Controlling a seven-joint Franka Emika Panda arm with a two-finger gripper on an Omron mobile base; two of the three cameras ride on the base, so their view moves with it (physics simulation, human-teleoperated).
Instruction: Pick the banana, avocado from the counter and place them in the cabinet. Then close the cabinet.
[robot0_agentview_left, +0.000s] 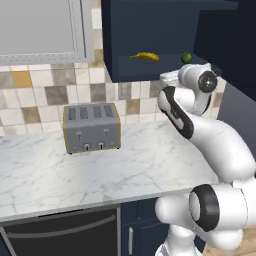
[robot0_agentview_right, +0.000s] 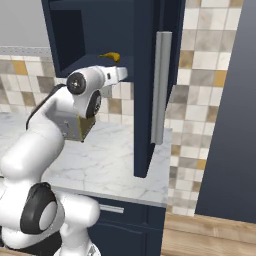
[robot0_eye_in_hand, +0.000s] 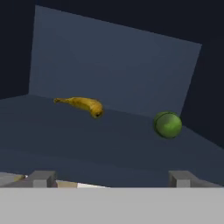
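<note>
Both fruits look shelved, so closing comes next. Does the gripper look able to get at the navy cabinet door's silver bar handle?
Probably yes: the navy door stands open beside the gripper, and nothing sits in front of its silver bar handle.

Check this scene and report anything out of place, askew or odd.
Nothing stands out. The banana and avocado lie apart on the floor of the cabinet, whose door stands open. The open gripper holds nothing. The toaster sits upright on the counter.
</note>
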